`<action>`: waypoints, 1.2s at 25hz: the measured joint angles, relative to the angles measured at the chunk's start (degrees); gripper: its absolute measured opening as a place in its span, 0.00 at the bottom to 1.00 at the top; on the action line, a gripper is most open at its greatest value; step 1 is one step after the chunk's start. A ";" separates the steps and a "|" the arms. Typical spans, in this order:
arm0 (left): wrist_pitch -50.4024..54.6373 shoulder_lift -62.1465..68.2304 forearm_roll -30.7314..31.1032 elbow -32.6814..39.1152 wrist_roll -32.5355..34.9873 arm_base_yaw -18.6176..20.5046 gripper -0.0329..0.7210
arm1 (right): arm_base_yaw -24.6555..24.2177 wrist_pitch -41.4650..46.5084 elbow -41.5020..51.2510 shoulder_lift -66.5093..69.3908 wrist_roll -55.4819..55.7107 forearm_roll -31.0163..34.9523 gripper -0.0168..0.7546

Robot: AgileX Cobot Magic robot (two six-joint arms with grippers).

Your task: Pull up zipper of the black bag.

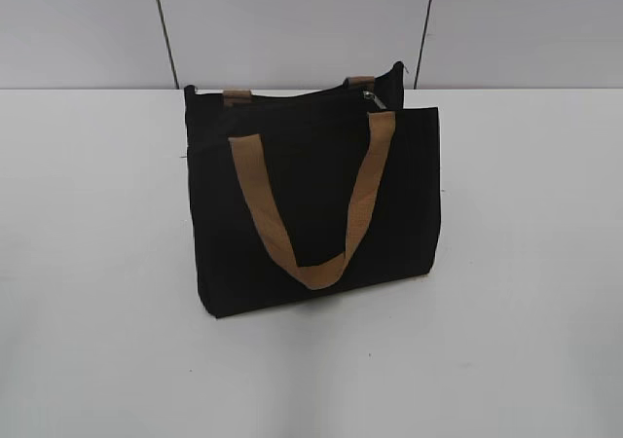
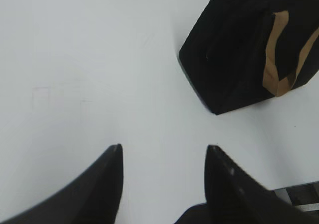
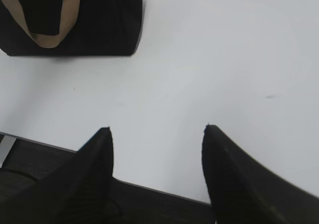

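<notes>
A black bag [image 1: 311,204] with a tan handle [image 1: 316,214] stands upright on the white table in the exterior view. A small metal zipper pull [image 1: 373,98] shows at the top right end of its opening. Neither gripper shows in the exterior view. My left gripper [image 2: 163,152] is open and empty over bare table, with the bag [image 2: 244,50] far off at the upper right. My right gripper [image 3: 157,132] is open and empty near the table's front edge, with the bag [image 3: 84,20] at the upper left.
The white table [image 1: 526,263] surrounds the bag on all sides. A grey panelled wall [image 1: 292,19] stands behind it. The dark table edge [image 3: 164,199] runs under my right gripper.
</notes>
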 joint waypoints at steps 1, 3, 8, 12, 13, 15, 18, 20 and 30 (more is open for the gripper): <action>0.16 -0.81 0.00 0.30 0.00 0.00 0.57 | 0.00 0.66 0.76 -1.95 0.60 -0.50 0.60; 0.95 -2.83 0.00 1.53 0.06 0.00 0.57 | 0.00 2.49 2.09 -5.35 1.59 -1.51 0.60; 2.51 -7.35 -1.80 5.25 3.18 0.00 0.57 | 0.00 3.94 4.93 -10.12 2.22 -2.97 0.60; 0.70 -9.27 -2.64 6.06 4.57 0.00 0.57 | 0.00 3.26 5.14 -10.19 2.29 -3.10 0.60; -0.14 -9.32 -2.71 6.57 4.57 0.00 0.57 | 0.00 2.97 5.14 -10.19 2.29 -3.23 0.60; -0.90 -9.32 -2.71 7.28 4.62 0.00 0.57 | 0.00 1.83 5.36 -10.19 2.29 -4.01 0.60; -1.42 -9.32 -2.71 7.27 4.62 0.00 0.57 | 0.00 -1.27 6.89 -10.19 2.29 -5.31 0.60; -1.55 -9.32 -2.71 7.29 4.63 0.00 0.57 | 0.00 -1.87 7.25 -10.19 2.29 -5.76 0.60; -1.67 -9.32 -2.75 7.29 4.73 0.00 0.56 | 0.00 -2.45 7.38 -10.19 2.29 -6.01 0.60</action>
